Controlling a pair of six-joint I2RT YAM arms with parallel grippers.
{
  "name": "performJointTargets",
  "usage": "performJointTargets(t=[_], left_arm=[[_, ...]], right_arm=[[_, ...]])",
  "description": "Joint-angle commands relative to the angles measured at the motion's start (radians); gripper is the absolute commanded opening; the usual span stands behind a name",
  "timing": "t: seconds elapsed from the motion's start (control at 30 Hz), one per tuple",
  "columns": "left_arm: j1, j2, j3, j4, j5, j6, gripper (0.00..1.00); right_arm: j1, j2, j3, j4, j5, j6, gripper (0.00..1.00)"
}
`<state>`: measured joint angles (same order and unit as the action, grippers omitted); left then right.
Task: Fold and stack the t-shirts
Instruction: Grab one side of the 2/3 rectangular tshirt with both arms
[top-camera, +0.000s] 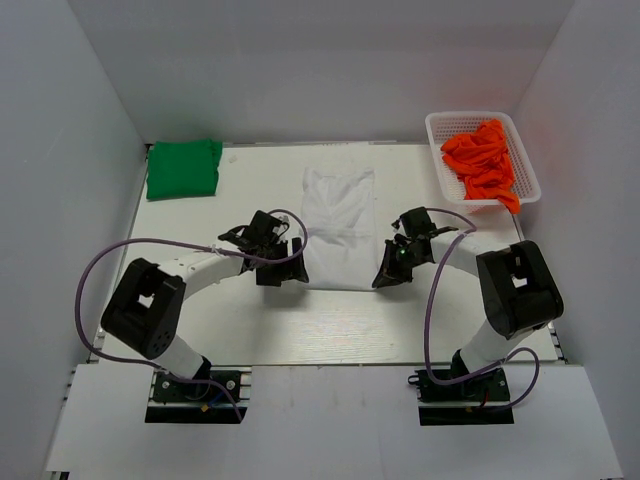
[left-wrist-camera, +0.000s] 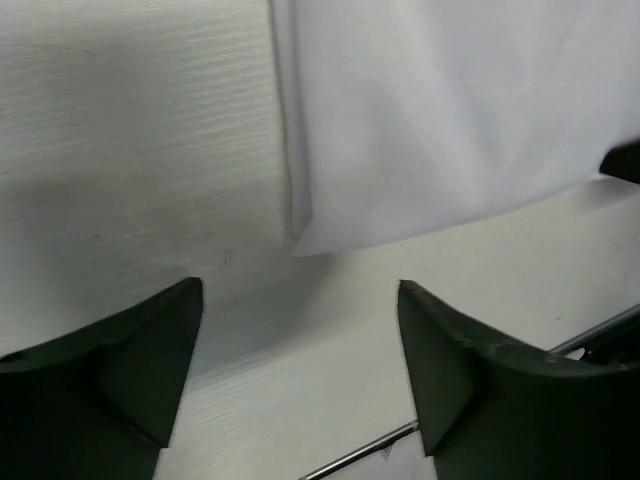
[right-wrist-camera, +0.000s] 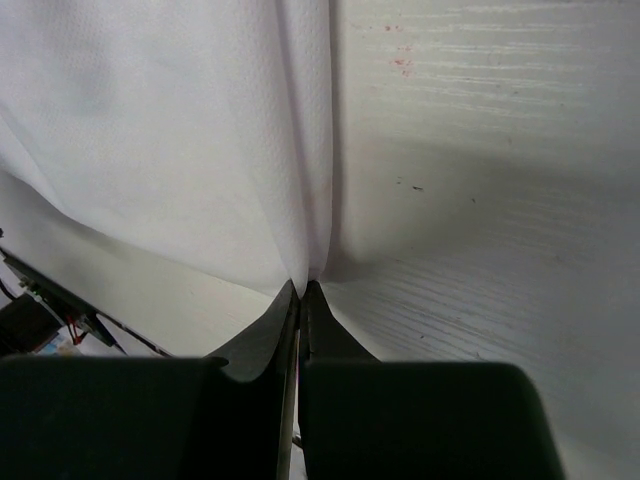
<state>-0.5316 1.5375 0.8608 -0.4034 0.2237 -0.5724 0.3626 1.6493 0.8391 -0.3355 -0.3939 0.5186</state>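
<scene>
White soft cloth t-shirt (top-camera: 338, 228) lay flat. We saw the right gripper (right-wrist-camera: 302, 292) pinching its near edge, and the left gripper (left-wrist-camera: 300, 345), jaws spread, just beside its corner.

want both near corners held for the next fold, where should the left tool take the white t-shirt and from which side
Probably the near left corner of the white t-shirt, approached low from the near side. The folded edges meet there, lying flat just ahead of the open left tool, and the right tool is shut on the near right corner.
</scene>
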Motion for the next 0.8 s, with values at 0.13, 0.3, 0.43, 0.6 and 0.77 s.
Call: performJointTargets(t=[0.13, 0.3, 0.43, 0.6, 0.77], left_arm=[[-0.002, 0.042, 0.02, 0.074, 0.003, 0.011, 0.89], [-0.002, 0.09, 0.011, 0.097, 0.032, 0.023, 0.56], [-0.013, 0.113, -0.002, 0.097, 0.032, 0.032, 0.49], [-0.033, 0.145, 0.034, 0.058, 0.023, 0.055, 0.4], [-0.053, 0.154, 0.043, -0.005, -0.027, 0.055, 0.02]], right_arm=[[0.004, -0.003, -0.012, 0.009, -0.013, -0.011, 0.0], [0.01, 0.01, -0.002, 0.004, -0.01, -0.008, 0.0], [0.007, 0.021, 0.006, 0.001, -0.014, -0.008, 0.0], [0.006, 0.029, 0.009, -0.005, -0.013, -0.003, 0.0], [0.002, 0.021, 0.009, -0.002, -0.014, 0.008, 0.0]])
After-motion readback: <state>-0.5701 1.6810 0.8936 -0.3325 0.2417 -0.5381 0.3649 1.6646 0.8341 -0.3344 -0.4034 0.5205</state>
